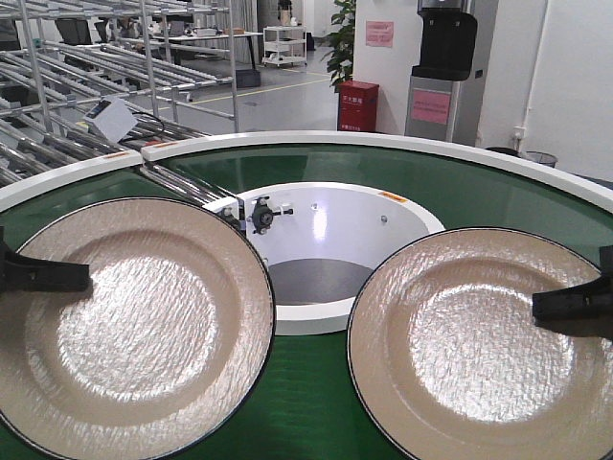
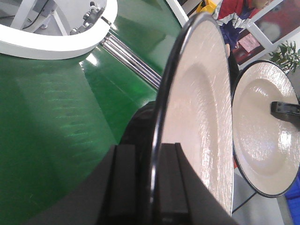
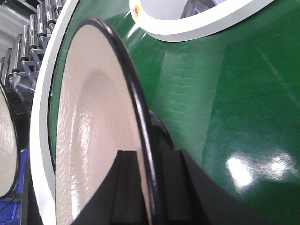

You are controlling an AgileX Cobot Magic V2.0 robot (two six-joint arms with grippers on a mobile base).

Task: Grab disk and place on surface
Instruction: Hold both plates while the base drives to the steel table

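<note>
the left disk [image 1: 134,326] and the right disk [image 1: 479,335], cream with black rims, were over the green conveyor belt [image 1: 316,393] (side by side, not touching). the left gripper [image 1: 84,275] was clamped on the left disk's outer rim, the right gripper [image 1: 538,307] on the right disk's, each reaching inward.

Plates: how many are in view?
2. The left plate is held by the left gripper; the right plate by the right gripper. Both hang over the green belt. None seems hidden.
</note>
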